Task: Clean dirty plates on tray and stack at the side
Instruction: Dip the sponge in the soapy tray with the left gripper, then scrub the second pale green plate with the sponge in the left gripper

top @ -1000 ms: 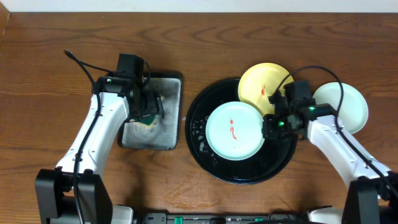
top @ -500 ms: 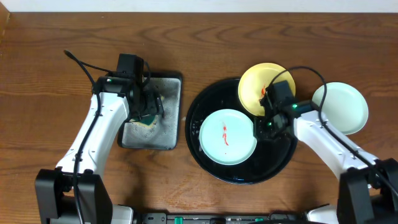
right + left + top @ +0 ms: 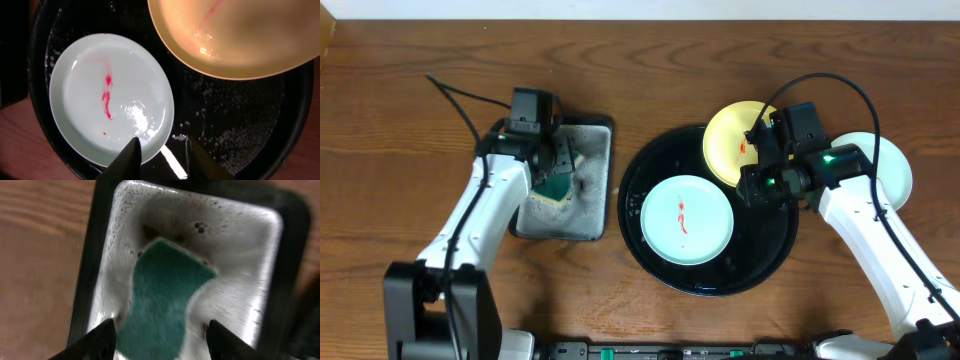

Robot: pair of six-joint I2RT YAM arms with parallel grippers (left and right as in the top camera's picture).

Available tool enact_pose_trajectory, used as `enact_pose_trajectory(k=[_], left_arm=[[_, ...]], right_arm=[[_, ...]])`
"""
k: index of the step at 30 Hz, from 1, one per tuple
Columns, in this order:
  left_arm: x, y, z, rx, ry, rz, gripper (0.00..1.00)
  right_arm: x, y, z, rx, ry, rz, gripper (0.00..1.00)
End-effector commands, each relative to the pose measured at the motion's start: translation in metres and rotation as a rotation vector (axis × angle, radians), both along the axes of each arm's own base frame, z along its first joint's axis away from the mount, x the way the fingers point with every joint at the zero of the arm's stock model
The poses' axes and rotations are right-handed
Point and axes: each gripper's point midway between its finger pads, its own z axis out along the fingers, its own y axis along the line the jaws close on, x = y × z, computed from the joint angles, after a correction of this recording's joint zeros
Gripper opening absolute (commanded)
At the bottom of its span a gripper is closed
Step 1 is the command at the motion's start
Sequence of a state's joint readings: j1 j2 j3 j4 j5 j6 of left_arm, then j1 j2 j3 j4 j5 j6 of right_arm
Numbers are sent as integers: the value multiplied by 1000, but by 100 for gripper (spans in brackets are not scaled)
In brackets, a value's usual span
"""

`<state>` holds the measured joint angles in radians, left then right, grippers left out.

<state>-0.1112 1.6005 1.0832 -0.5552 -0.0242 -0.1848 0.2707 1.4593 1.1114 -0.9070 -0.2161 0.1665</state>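
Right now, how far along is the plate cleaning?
Done: one light blue plate sits beside the black tray, no smear visible. In hand: left end effector straddles the green sponge, jaws open. Left: the smeared blue plate and yellow plate on the tray need wiping and stacking.

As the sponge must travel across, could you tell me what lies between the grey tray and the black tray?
Only a narrow strip of bare wooden table separates the grey tray from the black tray, as the overhead view shows.
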Motion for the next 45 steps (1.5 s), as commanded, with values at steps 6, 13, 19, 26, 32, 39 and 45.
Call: enact_pose_trajectory(k=[6, 13, 19, 26, 32, 39, 45], left_arm=[[-22, 2, -77, 53, 187, -119, 65], [-37, -25, -95, -101, 274, -162, 11], [-35, -25, -62, -116, 265, -114, 17], [-47, -24, -46, -116, 274, -112, 72], [-58, -23, -82, -118, 296, -98, 63], [-65, -22, -108, -128, 307, -64, 9], [-61, -23, -81, -139, 299, -26, 7]], right_arm=[[-4, -1, 0, -3, 16, 2, 26], [-4, -1, 0, -4, 18, 2, 23], [-4, -1, 0, -4, 17, 2, 23], [-3, -1, 1, -3, 13, 2, 22], [-3, -1, 1, -3, 13, 2, 24], [0, -4, -5, -23, -4, -5, 31], [-9, -9, -31, -26, 38, -72, 28]])
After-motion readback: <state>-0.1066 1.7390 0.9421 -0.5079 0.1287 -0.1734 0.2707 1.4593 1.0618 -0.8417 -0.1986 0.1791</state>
